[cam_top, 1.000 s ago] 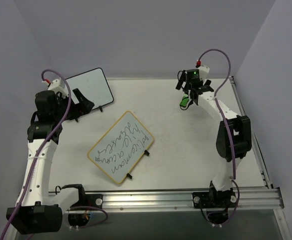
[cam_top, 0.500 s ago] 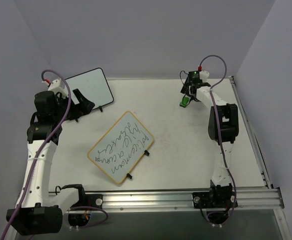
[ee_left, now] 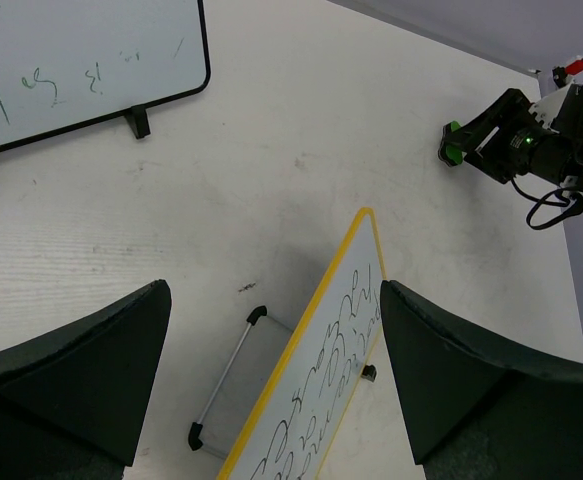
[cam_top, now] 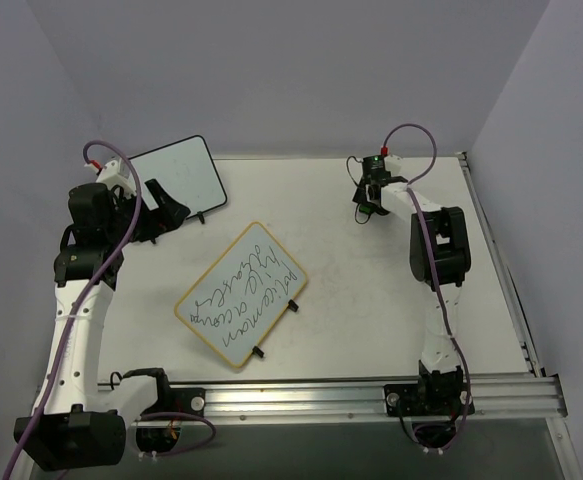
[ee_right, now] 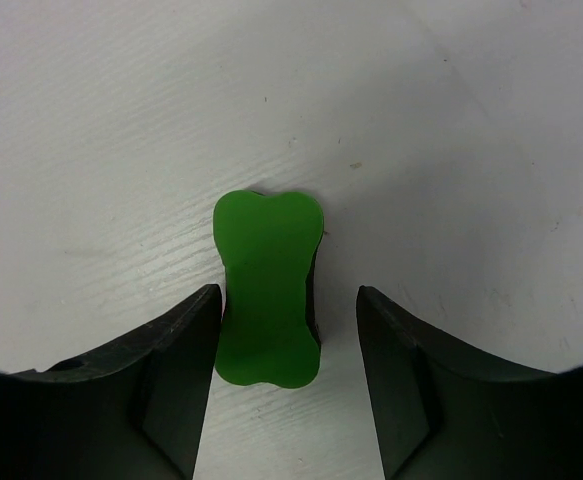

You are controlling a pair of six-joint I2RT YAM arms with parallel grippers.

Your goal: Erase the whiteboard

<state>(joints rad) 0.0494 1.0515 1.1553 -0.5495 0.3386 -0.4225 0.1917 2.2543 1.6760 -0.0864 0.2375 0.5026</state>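
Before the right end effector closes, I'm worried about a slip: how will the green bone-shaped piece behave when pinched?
The green bone-shaped piece looks small and moulded, so probably light and stiff. Its narrowed waist sits between the open fingers of the right end effector, which should resist sliding. It lies flat on the table, so rolling seems unlikely.

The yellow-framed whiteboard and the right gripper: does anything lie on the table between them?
No. In the top view that stretch of table is bare between the whiteboard and the right gripper.
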